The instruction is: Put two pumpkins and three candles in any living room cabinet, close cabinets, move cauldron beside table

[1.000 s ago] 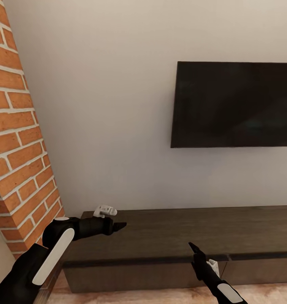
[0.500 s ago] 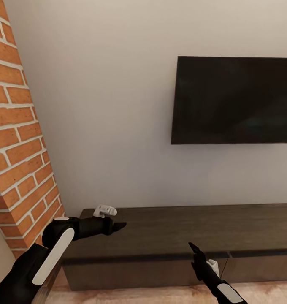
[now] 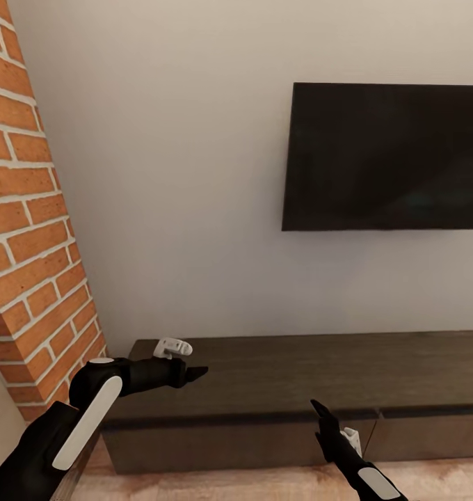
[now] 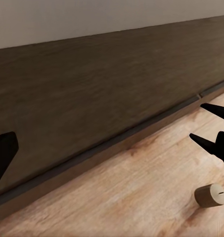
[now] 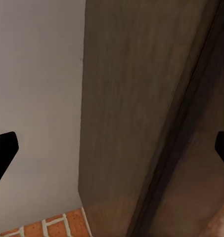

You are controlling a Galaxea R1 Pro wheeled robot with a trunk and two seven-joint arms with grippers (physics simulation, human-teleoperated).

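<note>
Living room wall with TV and brick chimney at left | cabinet ran long and low, drawers shut, bare top, plank floor in front | candle lay on floor in front of cabinet | both grippers spread wide, empty; left gripper over cabinet top | cabinet's right end cut off
</note>
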